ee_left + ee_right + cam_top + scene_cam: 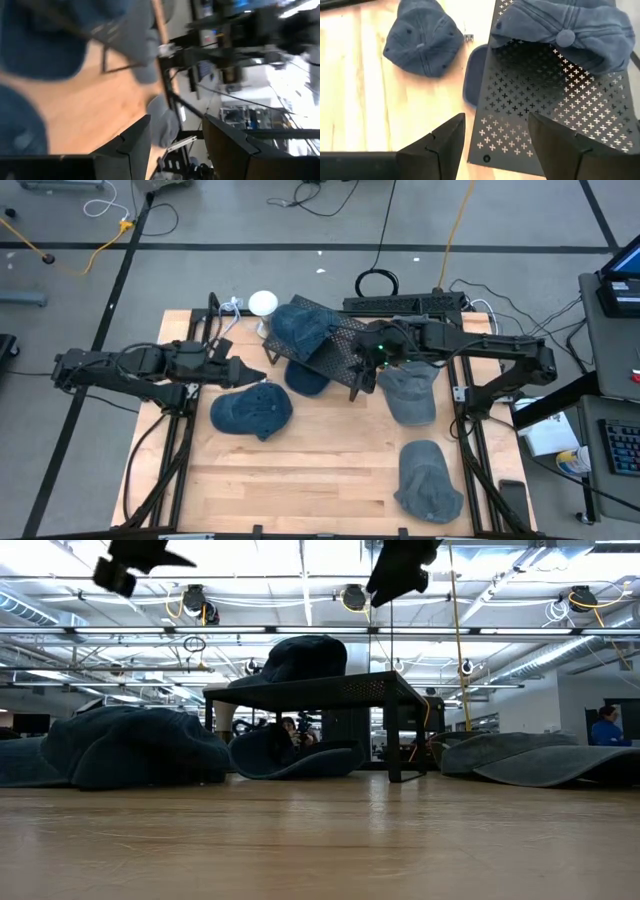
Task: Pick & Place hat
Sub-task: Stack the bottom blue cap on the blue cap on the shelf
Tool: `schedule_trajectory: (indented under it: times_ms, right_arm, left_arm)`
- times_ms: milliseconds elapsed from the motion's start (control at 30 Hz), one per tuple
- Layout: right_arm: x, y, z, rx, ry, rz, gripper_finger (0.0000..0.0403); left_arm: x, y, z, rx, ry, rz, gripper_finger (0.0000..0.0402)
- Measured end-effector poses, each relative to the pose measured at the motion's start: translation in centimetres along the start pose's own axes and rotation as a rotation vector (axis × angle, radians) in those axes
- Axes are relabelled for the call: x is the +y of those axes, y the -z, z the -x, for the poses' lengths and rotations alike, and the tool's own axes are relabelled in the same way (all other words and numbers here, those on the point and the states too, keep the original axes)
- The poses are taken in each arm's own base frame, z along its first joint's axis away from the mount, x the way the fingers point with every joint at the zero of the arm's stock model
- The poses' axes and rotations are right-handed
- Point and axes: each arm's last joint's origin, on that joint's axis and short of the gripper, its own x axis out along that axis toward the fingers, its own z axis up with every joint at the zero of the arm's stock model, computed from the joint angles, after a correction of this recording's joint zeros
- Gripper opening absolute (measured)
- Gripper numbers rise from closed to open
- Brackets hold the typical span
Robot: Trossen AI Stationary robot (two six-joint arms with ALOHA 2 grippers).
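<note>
Both dark fingers (445, 145) of my right gripper (357, 385) stood apart and held nothing, hanging over the free end of the black perforated rack (540, 105). One blue hat (300, 330) lay on top of this rack, another blue hat (307, 378) was partly under it. My left gripper (250, 373) was also parted and empty, above the wooden table (300, 470), just beside a third blue hat (250, 412). Two grey hats (410, 395) lay further on my right side

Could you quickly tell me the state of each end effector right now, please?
Left end effector: open, holding nothing, raised above the table.
Right end effector: open, holding nothing, above the perforated black shelf.
</note>
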Motion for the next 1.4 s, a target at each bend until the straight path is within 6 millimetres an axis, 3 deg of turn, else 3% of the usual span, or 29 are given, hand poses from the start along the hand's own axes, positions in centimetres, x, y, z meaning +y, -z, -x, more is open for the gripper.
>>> schedule_trajectory:
  times_ms: [200,333,533,700,1167,1400]
  right_arm:
    - [0.2,0.1,0.4,0.000,-0.007,0.077,0.0209]
    - [0.2,0.1,0.4,-0.004,-0.007,0.125,0.0209]
    - [0.2,0.1,0.4,-0.004,-0.008,0.178,0.0209]
    - [0.2,0.0,0.4,-0.013,-0.010,0.203,0.0209]
    - [0.3,-0.3,0.4,-0.044,-0.009,0.197,0.0209]
    - [0.3,-0.5,0.4,-0.064,-0.012,0.134,0.0209]
  left_arm:
    - [1.1,1.2,-0.5,0.107,-0.186,0.091,0.0181]
    - [0.3,1.9,-1.0,0.191,-0.338,0.026,0.0181]
    - [-1.0,2.6,-1.8,0.367,-0.586,-0.213,0.0181]
    - [-1.3,3.2,-2.6,0.548,-0.690,-0.485,0.0182]
    - [0.3,5.4,-4.8,0.924,-0.703,-1.088,0.0182]
    - [3.4,6.8,-6.4,1.111,-0.785,-1.348,0.0182]
